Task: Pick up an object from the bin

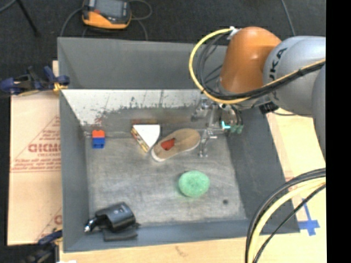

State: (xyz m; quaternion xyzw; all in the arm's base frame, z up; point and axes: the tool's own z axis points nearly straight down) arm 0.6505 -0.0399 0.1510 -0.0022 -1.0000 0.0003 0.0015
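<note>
Brand: "KUKA", black caps.
On: my arm (288, 64), grey link just right of the orange cover (247, 59), up & right of my gripper (204, 147).
Direction: letters run slantwise along the link.
Things in bin (164, 64): no txt I can read.

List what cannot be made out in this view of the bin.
1. The gripper: too small and cluttered; contact with the tan shoe unclear, camera view.
2. The red item inside the shoe: too small to identify.
3. The black thing, near left corner: too dark to name.
</note>
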